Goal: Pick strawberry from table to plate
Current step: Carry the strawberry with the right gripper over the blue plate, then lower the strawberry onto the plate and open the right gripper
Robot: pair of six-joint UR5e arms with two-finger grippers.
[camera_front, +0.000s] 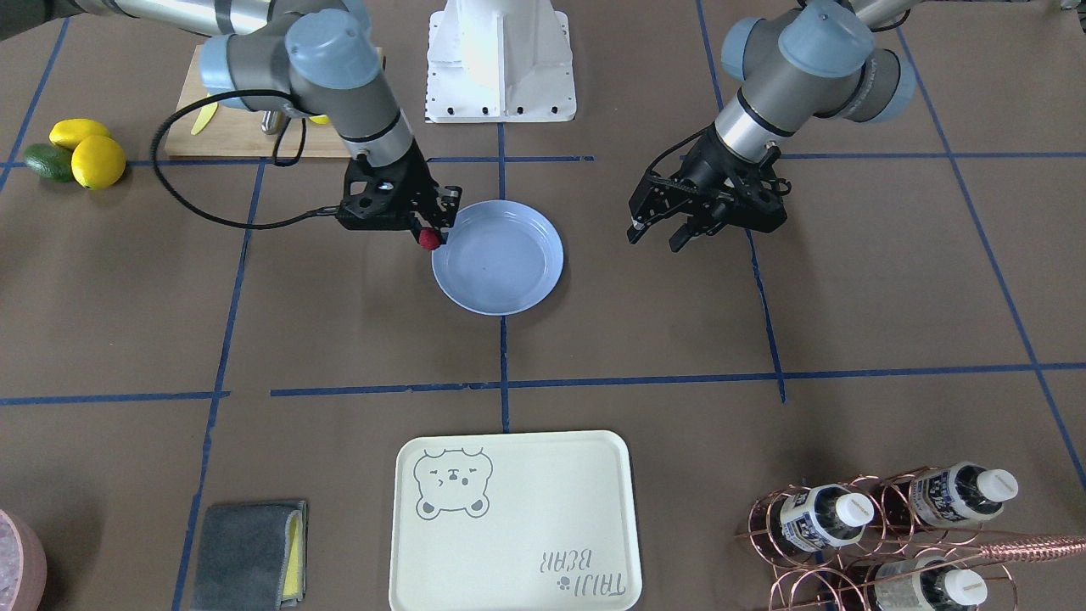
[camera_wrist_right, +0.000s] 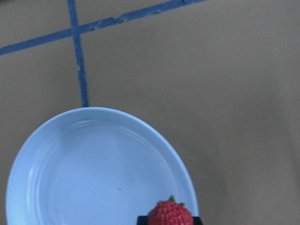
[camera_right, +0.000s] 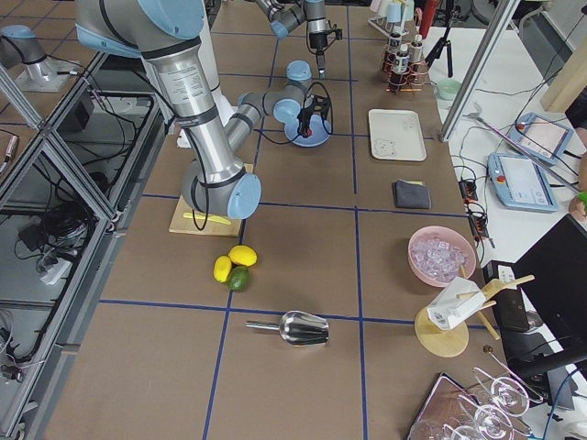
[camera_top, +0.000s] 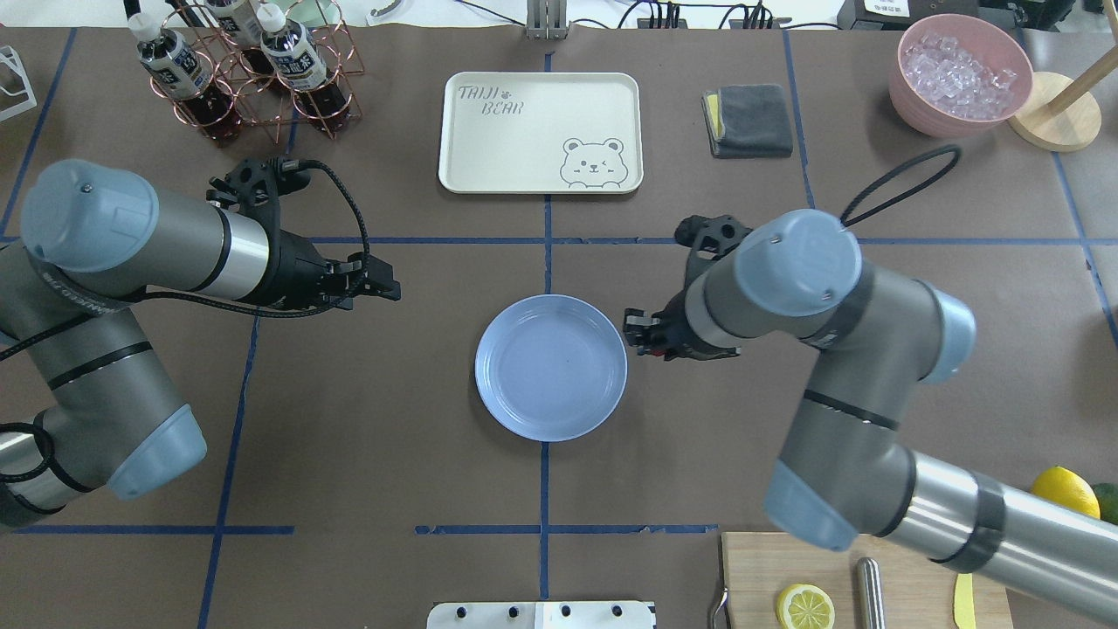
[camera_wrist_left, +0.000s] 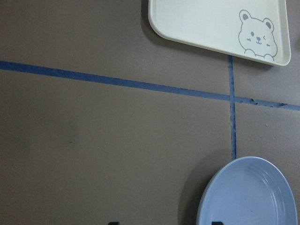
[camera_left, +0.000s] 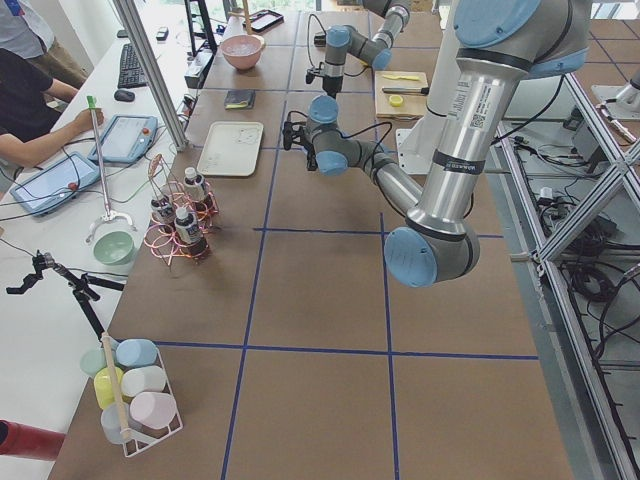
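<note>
Red strawberry [camera_front: 430, 240] in right end effector [camera_front: 432, 235] (snug)

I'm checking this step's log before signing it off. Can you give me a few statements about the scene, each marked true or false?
1. The right tool is shut on the strawberry. True.
2. The strawberry lies in the middle of the plate. False: it is held in the right tool at the plate's rim, and nothing lies in the plate.
3. The left tool is open and holds nothing. True.
4. A lemon sits on the bear-printed tray. False: the tray is bare, and the lemons lie beside the avocado, far from it.
</note>
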